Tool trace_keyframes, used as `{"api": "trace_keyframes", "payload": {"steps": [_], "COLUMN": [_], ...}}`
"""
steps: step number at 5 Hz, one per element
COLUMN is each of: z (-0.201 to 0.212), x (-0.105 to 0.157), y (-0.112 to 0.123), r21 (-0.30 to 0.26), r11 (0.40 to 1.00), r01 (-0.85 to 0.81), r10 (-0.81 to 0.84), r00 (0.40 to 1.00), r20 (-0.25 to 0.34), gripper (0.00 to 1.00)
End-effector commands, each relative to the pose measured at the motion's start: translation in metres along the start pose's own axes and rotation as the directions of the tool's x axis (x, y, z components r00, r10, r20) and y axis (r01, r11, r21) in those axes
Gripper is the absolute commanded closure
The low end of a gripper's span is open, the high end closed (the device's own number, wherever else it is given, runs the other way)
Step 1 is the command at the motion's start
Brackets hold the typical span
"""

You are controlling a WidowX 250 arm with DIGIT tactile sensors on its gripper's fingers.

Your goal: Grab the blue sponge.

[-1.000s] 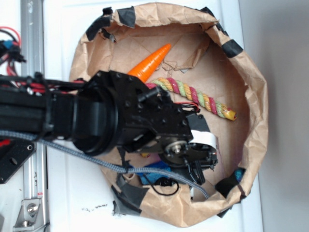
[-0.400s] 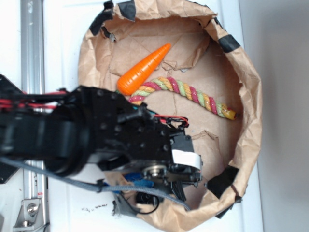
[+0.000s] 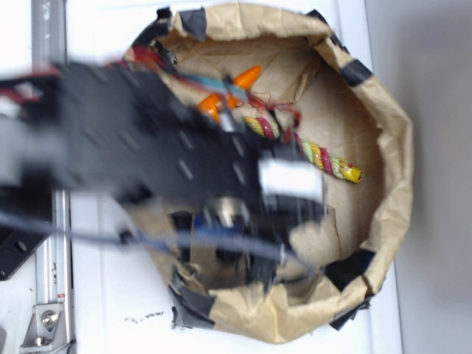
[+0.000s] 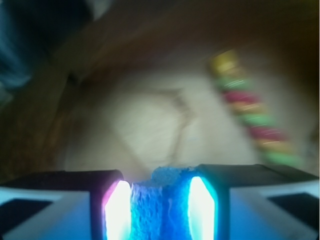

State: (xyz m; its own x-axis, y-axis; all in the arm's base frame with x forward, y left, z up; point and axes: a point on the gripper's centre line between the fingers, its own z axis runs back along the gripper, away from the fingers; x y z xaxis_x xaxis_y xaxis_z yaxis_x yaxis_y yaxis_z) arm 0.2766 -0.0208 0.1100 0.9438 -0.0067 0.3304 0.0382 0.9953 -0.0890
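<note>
The blue sponge (image 4: 160,210) sits squeezed between my two fingers, filling the gap in the wrist view. My gripper (image 4: 160,207) is shut on it and held above the brown paper floor. From the exterior view the arm is motion-blurred and the gripper (image 3: 240,243) hangs over the near left part of the paper-lined bowl (image 3: 387,169); a smear of blue (image 3: 210,236) shows under it. The orange toy carrot (image 3: 247,76) is partly hidden behind the arm.
A multicoloured rope (image 3: 324,158) lies across the bowl's middle, also blurred at the upper right as the rope (image 4: 252,117) in the wrist view. Black tape patches (image 3: 352,269) hold the crumpled paper rim. A metal rail (image 3: 48,221) runs along the left.
The arm has swung up and toward the bowl's middle, now blurred by motion and covering most of the carrot. The sponge has left the near left floor where it lay.
</note>
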Motion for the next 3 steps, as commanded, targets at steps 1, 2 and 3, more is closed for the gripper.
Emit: {"api": "trace_keyframes", "payload": {"steps": [1, 2, 3], "z": [0.0359, 0.0376, 0.0339], "x": [0.0122, 0.0169, 0.0164], "y": [-0.0102, -0.0068, -0.0058], "r21": [0.039, 0.06, 0.046], "r11": [0.997, 0.992, 0.997], "r01": [0.065, 0.109, 0.068], "r10": [-0.069, -0.117, -0.072], "r00": [0.992, 0.984, 0.993], "r20": [0.109, 0.135, 0.095], "gripper": [1.0, 1.0, 1.0]}}
